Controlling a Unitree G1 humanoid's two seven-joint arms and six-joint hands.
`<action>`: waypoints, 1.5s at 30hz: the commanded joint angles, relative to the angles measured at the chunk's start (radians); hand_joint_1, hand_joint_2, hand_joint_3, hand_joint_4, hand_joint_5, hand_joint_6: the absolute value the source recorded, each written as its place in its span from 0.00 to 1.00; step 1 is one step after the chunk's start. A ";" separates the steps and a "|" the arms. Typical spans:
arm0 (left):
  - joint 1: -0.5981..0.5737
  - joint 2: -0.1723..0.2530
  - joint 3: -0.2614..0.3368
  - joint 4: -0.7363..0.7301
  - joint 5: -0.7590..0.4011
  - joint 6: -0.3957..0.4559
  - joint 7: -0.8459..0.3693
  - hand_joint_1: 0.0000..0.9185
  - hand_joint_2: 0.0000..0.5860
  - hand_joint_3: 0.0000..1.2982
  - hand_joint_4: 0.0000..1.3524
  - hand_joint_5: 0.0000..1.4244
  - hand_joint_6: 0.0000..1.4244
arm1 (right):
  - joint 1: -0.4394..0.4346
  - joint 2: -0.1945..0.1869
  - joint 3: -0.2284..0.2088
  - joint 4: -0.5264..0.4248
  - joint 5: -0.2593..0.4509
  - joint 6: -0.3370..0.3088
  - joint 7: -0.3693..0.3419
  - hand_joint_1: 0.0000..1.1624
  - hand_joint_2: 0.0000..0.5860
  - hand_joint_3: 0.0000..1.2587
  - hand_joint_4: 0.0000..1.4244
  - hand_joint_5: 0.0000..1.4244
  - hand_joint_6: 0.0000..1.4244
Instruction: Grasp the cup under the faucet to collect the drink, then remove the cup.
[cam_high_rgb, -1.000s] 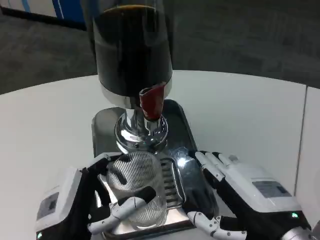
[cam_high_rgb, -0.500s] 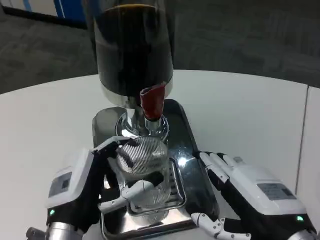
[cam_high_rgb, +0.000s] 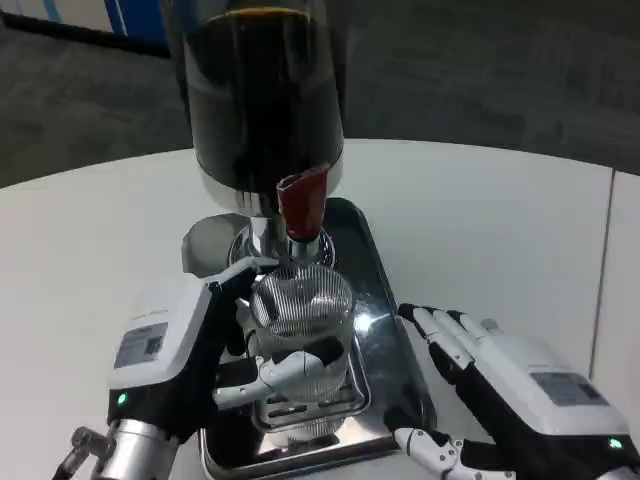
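A ribbed clear glass cup (cam_high_rgb: 300, 330) stands over the grate of the steel drip tray (cam_high_rgb: 378, 300), its mouth just below the red faucet handle (cam_high_rgb: 302, 205) of the dark drink dispenser (cam_high_rgb: 262, 100). My left hand (cam_high_rgb: 200, 355) grips the cup from its left side, thumb and fingers wrapped around the glass. No liquid shows inside the cup. My right hand (cam_high_rgb: 500, 385) hovers open at the tray's right edge, holding nothing.
The dispenser's chrome base (cam_high_rgb: 262, 245) stands on the tray right behind the cup. The white round table (cam_high_rgb: 480, 220) spreads out to both sides, with a seam (cam_high_rgb: 603, 270) at the far right. Dark carpet lies beyond the table.
My left hand has carried the cup away from me along the tray until it sits under the faucet. My right hand has drawn back slightly to the right.
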 joint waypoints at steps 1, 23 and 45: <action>-0.015 0.007 -0.022 0.001 0.021 -0.005 0.020 0.27 0.85 0.57 0.66 0.67 0.84 | 0.013 0.000 -0.007 -0.011 0.014 -0.016 -0.017 0.20 0.69 0.00 0.00 0.00 0.00; 0.051 0.038 0.017 -0.042 -0.030 0.000 -0.005 0.21 0.58 0.19 0.13 0.29 0.52 | 0.021 0.003 -0.007 0.003 0.035 -0.036 -0.046 0.21 0.70 0.00 0.00 0.00 0.00; 0.025 0.044 -0.001 0.029 -0.118 -0.033 -0.054 0.00 0.20 0.07 0.03 0.21 0.39 | 0.008 0.010 0.003 0.019 0.036 -0.037 -0.055 0.24 0.75 0.00 0.00 0.00 0.00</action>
